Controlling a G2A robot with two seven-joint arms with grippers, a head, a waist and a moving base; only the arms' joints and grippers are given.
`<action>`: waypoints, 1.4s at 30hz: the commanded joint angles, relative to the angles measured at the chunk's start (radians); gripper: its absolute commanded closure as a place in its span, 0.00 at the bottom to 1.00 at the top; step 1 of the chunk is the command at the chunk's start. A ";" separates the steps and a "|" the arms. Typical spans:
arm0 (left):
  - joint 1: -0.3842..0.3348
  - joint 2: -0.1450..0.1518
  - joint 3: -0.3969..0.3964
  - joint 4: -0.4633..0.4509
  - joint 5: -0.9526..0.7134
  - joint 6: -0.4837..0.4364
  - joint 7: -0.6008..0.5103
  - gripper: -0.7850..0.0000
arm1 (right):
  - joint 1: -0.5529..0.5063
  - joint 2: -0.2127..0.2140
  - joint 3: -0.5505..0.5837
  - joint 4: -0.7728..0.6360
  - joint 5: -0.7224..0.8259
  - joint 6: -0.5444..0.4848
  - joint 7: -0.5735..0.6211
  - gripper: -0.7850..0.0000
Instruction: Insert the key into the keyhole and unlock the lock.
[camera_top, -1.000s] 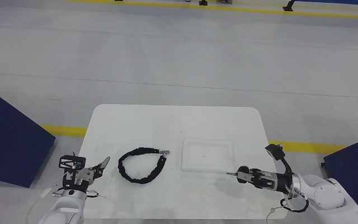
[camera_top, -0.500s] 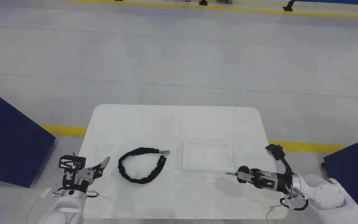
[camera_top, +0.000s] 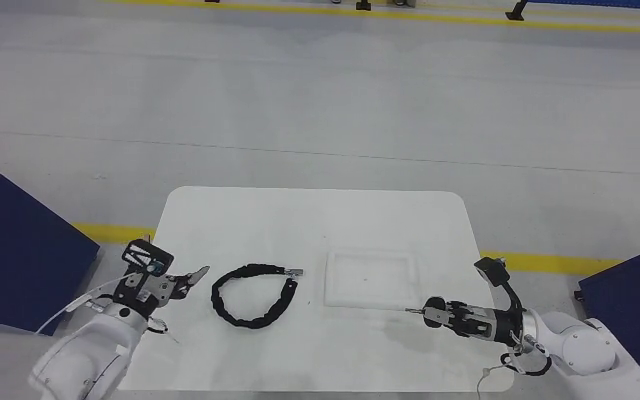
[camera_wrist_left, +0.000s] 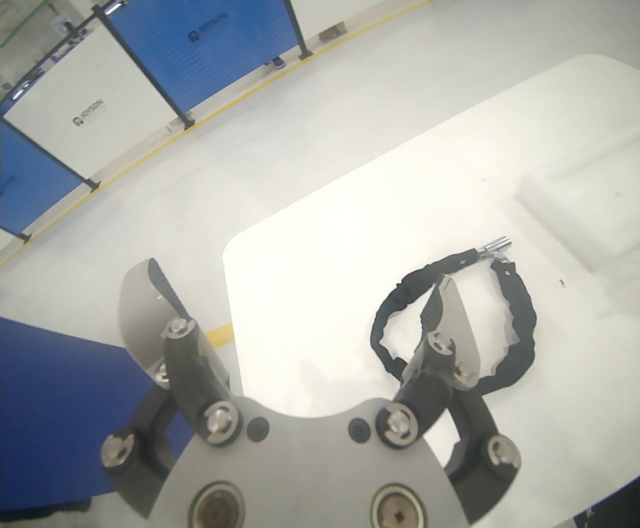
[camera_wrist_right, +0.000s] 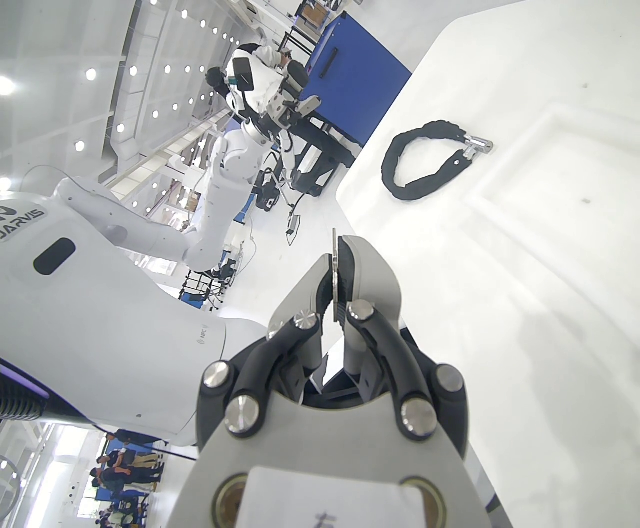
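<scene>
A black fabric-covered chain lock (camera_top: 253, 294) lies curled in a loop on the white table (camera_top: 300, 215), left of centre; its silver lock cylinder (camera_top: 295, 271) points toward the table's middle. In the wrist views the lock (camera_wrist_left: 452, 310) (camera_wrist_right: 425, 157) and its silver cylinder (camera_wrist_left: 495, 246) (camera_wrist_right: 480, 144) show too. My left gripper (camera_top: 185, 283) (camera_wrist_left: 300, 295) hovers open at the table's left edge, just beside the loop. My right gripper (camera_top: 425, 313) (camera_wrist_right: 340, 260) hovers high near the front right of the table, shut on a thin flat key (camera_wrist_right: 334, 255) whose tip (camera_top: 408, 311) points left.
A shallow rectangular recess (camera_top: 370, 277) is moulded into the tabletop at centre right, between the lock and my right gripper. Blue panels (camera_top: 35, 260) stand off the table's left side.
My left arm has risen and swung in over the table's left edge, closer to the chain loop. The right gripper and the lock have not moved.
</scene>
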 joint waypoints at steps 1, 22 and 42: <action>-0.078 0.003 0.032 0.009 -0.002 -0.066 -0.072 0.00 | 0.000 0.000 0.000 0.000 0.000 0.000 0.000 1.00; -0.696 -0.038 0.462 0.510 -0.183 -0.359 -0.481 0.00 | 0.000 0.000 0.000 0.000 0.000 0.000 0.000 1.00; -1.063 -0.150 0.896 1.047 -0.359 -0.436 -0.605 0.00 | 0.000 0.000 0.000 0.000 0.000 0.000 0.000 1.00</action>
